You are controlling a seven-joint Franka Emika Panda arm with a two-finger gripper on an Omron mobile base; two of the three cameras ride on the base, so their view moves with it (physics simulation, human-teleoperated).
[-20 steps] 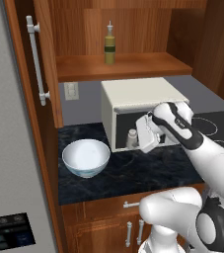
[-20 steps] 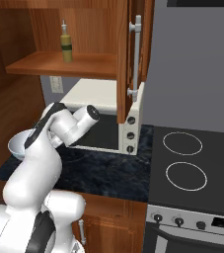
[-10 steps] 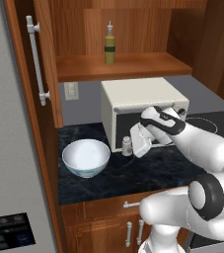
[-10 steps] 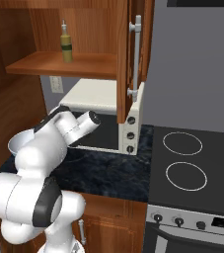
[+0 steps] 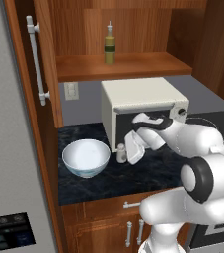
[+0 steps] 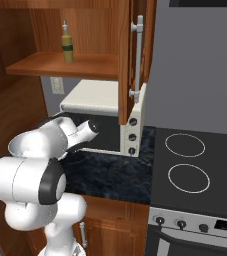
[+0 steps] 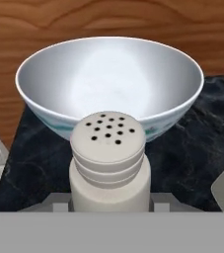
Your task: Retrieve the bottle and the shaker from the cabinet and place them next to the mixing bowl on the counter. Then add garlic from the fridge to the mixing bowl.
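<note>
The shaker looks small, light and rigid, with a smooth white body that could slip, so a squeeze across its straight sides below the ridged cap seems the safest hold. That is about where the gripper has it: the jaws are closed on the shaker, which sits right between the fingertips in the hand view, cap up and close to the camera. From the left base view the shaker is low over the dark counter, just beside the bowl and in front of the microwave; whether its base touches the stone I cannot tell. The bowl's rim rises just to the left of it. The bottle stands on the cabinet shelf, well apart from the hand.
</note>
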